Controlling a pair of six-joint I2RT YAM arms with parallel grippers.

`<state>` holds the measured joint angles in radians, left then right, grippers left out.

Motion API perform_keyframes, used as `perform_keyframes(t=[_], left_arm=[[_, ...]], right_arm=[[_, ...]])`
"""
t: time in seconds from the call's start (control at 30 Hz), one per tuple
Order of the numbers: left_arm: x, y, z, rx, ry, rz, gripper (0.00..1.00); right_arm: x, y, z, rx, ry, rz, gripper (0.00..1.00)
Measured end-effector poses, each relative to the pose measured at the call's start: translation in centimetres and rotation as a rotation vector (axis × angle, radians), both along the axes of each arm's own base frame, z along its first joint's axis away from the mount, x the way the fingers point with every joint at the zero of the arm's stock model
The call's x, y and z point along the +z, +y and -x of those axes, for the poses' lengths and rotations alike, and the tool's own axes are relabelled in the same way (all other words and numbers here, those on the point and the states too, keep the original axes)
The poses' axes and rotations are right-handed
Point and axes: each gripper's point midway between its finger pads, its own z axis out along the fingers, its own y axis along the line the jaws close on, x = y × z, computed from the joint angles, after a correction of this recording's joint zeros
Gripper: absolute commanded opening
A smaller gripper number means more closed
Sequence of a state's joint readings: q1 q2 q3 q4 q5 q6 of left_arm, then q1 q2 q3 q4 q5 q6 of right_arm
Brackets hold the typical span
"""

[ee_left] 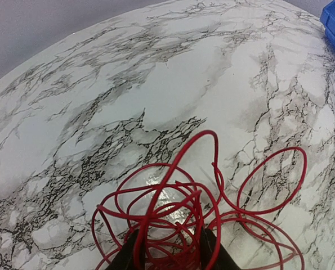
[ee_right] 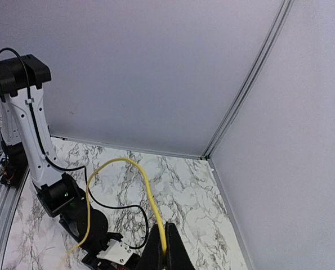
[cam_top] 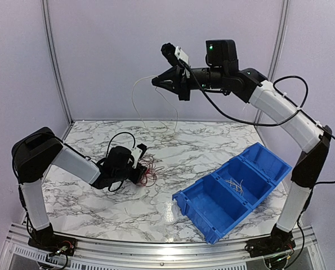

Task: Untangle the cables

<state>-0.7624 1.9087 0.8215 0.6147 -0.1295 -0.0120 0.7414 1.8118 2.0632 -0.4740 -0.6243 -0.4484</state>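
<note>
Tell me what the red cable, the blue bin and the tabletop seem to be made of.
Red cable: probably thin wire in glossy plastic insulation; it holds springy loops.
Blue bin: moulded plastic, smooth, with uniform colour and a slight sheen.
Tabletop: glossy marble-patterned surface with glare; likely printed laminate or film, though real stone can't be excluded.

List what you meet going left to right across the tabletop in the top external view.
Left arm → red cable tangle → blue bin, thin pale cables in its middle compartment. Omitted: the raised right gripper holding a yellow cable, because it overlaps the tangle's position.
</note>
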Motion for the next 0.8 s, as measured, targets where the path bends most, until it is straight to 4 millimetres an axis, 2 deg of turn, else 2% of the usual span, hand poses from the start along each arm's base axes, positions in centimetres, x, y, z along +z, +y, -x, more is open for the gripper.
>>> perform_keyframes(t=[0.13, 0.23, 0.3, 0.43, 0.5, 0.6, 0.67, 0.8], left_arm=[[0.1, -0.3, -0.1, 0.001, 0.001, 0.022, 0.45], [0.9, -0.3, 0.0, 0.005, -0.002, 0.046, 0.51], [2.6, -0.3, 0.1, 0.005, -0.021, 0.075, 0.53], [8.4, -0.1, 0.3, 0.009, -0.103, 0.174, 0.57], [11.7, 0.1, 0.5, 0.009, -0.153, 0.226, 0.59], [15.5, 0.6, 0.9, 0.015, -0.212, 0.283, 0.61], [17.1, 1.1, 1.1, 0.026, -0.238, 0.301, 0.64], [18.6, 2.1, 1.1, 0.059, -0.258, 0.278, 0.72]], right_arm=[[2.7, -1.3, 0.2, 0.0, -0.036, -0.038, 0.0], [3.1, -3.0, -1.0, -0.036, -0.039, -0.041, 0.0], [2.7, -4.7, -2.4, -0.076, -0.029, -0.032, 0.0], [0.6, -7.9, -4.1, -0.15, 0.019, 0.007, 0.0], [-0.8, -9.4, -4.4, -0.18, 0.049, 0.031, 0.0], [-2.7, -11.0, -4.2, -0.207, 0.09, 0.06, 0.0], [-4.1, -12.0, -3.9, -0.221, 0.115, 0.08, 0.0], [-6.4, -13.9, -3.1, -0.251, 0.154, 0.113, 0.0]])
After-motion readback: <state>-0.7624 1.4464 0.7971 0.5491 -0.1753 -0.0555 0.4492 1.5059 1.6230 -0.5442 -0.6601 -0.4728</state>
